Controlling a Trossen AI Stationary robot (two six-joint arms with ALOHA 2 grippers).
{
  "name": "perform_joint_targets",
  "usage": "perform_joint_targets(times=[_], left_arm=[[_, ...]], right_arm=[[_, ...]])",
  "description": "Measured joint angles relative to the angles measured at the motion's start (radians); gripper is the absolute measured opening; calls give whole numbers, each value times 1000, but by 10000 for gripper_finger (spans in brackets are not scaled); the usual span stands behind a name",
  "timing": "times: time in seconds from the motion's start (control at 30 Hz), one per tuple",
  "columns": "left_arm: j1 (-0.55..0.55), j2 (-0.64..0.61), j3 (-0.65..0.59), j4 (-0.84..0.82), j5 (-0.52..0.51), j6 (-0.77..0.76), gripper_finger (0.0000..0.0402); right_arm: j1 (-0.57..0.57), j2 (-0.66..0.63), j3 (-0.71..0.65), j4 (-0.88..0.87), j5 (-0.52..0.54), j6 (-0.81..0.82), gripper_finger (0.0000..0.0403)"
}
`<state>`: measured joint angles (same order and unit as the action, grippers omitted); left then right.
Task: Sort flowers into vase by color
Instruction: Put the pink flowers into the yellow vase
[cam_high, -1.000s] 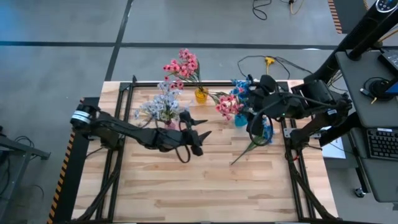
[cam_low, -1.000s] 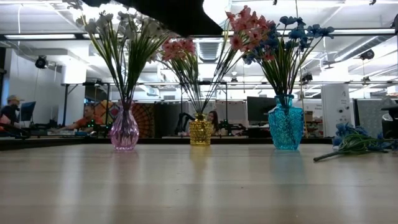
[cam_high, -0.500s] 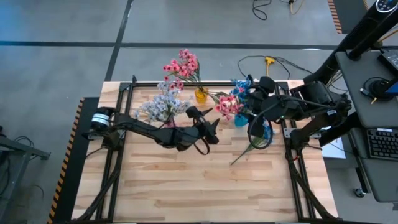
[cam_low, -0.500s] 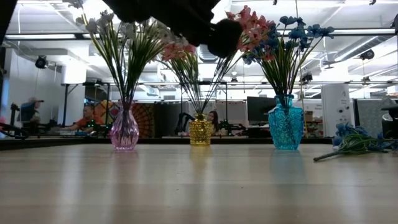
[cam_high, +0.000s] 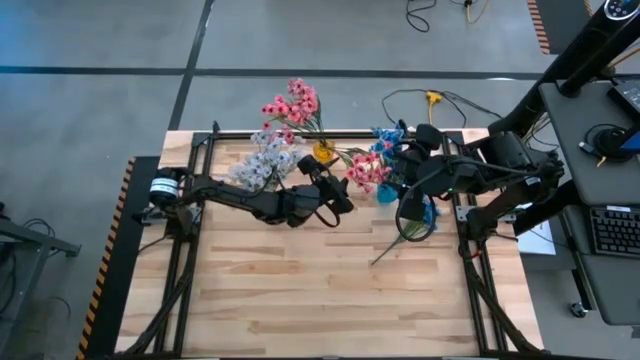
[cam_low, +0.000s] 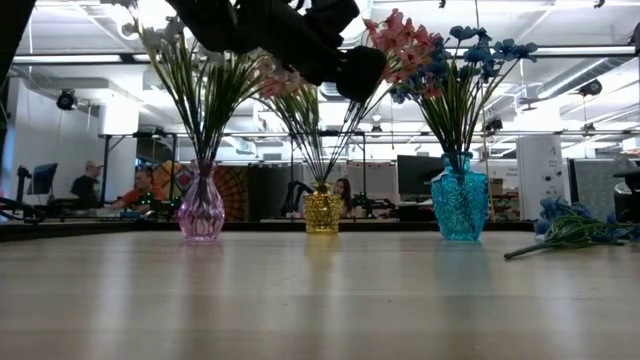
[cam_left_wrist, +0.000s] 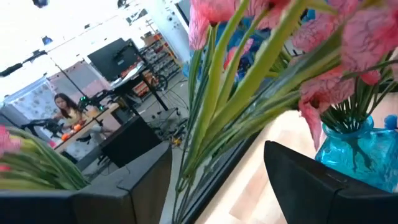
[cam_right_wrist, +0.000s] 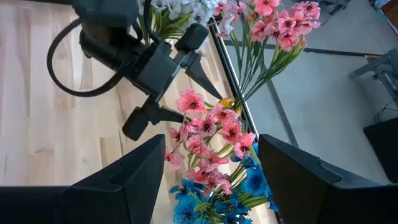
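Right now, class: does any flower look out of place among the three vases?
Yes. Pink flowers stand in the blue vase among blue ones, breaking the colour sort. The open left hand reaches toward them. One blue sprig lies loose on the table, near the right hand.

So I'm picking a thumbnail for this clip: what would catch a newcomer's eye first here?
Three vases in a row along the table's far edge: a pink vase with pale sprigs, a small yellow vase with pink ones, and a blue vase where pink flowers are mixed in among the blue. The left gripper, open, reaches toward those misplaced pink flowers. One blue sprig lies on the table at the right.
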<state>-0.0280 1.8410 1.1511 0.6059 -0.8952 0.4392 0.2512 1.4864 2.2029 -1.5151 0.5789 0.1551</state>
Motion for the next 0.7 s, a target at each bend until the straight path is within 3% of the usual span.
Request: perform_joint_targets(times=[0.17,0.7], left_arm=[[17,-2,0,2,66,18,213],[36,-4,-1,7,68,22,112]], right_arm=[[0,0,-7,1,-1,0,249],[0,2,-28,3,0,1,249]])
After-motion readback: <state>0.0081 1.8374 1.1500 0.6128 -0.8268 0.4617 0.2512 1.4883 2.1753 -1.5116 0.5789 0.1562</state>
